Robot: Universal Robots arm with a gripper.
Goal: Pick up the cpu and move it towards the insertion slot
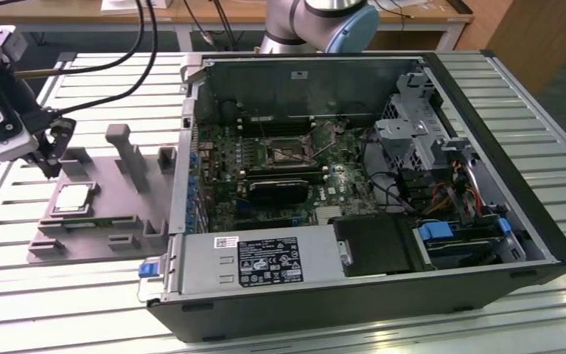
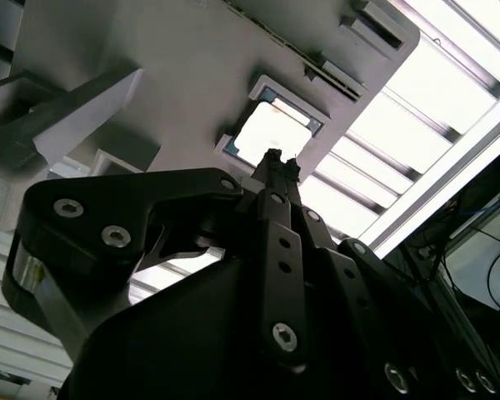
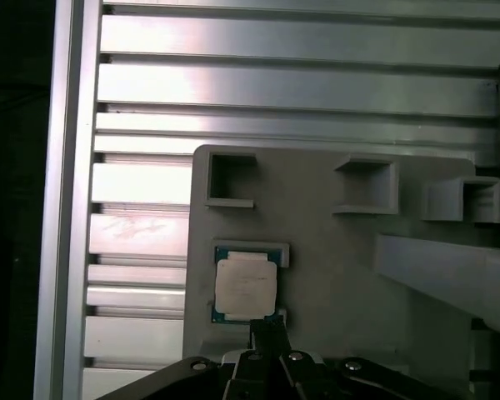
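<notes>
Black gripper [image 2: 277, 164] links are sitting closest to the lens in the second wrist view. Its two narrow fingertips are pressing together and gripping nothing. In the first wrist view the gripper [image 3: 267, 329] is hovering just beside one edge of the cpu [image 3: 245, 284]; it is not touching.

The cpu [image 1: 74, 198] is lying flat in a shallow square pocket of a grey fixture plate [image 1: 106, 193], near the plate's edge on the exterior view's left. Beyond that edge, open slatted aluminium table [image 1: 67, 295] is giving free room. A narrow green circuit strip [image 1: 82, 220] is lying just beside the cpu. A tall grey post [image 1: 121, 151] is rising from the plate between the cpu and the open computer case [image 1: 362, 310].

The insertion slot [image 1: 285, 151] is sitting well apart from the cpu, inside the case on the motherboard. The case's side wall [image 1: 189, 147] is standing between them. A black finned block [image 1: 278, 190] is sitting just beside the slot, and loose cables [image 1: 401, 188] are trailing toward the exterior view's right.

A white label [image 1: 268, 259] with dark print is showing on the power supply [image 1: 197, 269]; its text is too small to make out.
</notes>
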